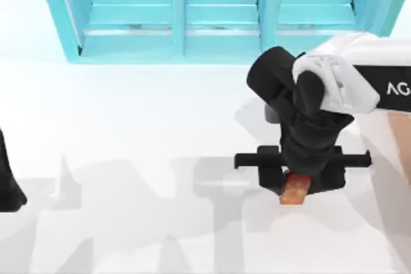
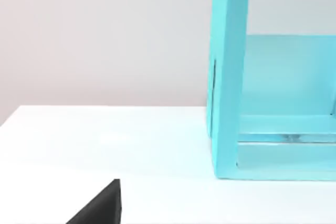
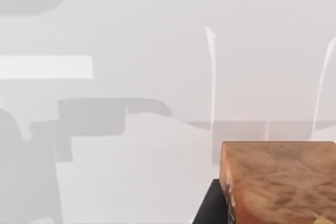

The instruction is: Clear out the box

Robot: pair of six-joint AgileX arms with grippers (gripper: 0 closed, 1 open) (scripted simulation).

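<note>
My right gripper (image 1: 295,187) points down over the table's right half, shut on a small orange-brown wooden-looking block (image 1: 296,196). In the right wrist view the block (image 3: 281,182) sits close to the camera with one dark finger (image 3: 210,209) beside it and white table beyond. A sliver of the light tan box (image 1: 403,142) shows at the right edge of the top view, to the right of the gripper and apart from it; its inside is out of view. My left arm (image 1: 9,184) is parked at the table's left edge.
A large turquoise three-bay shelf unit (image 1: 218,11) stands along the back of the table, and its end wall (image 2: 229,77) shows in the left wrist view. Bare white table (image 1: 128,133) spreads between the two arms.
</note>
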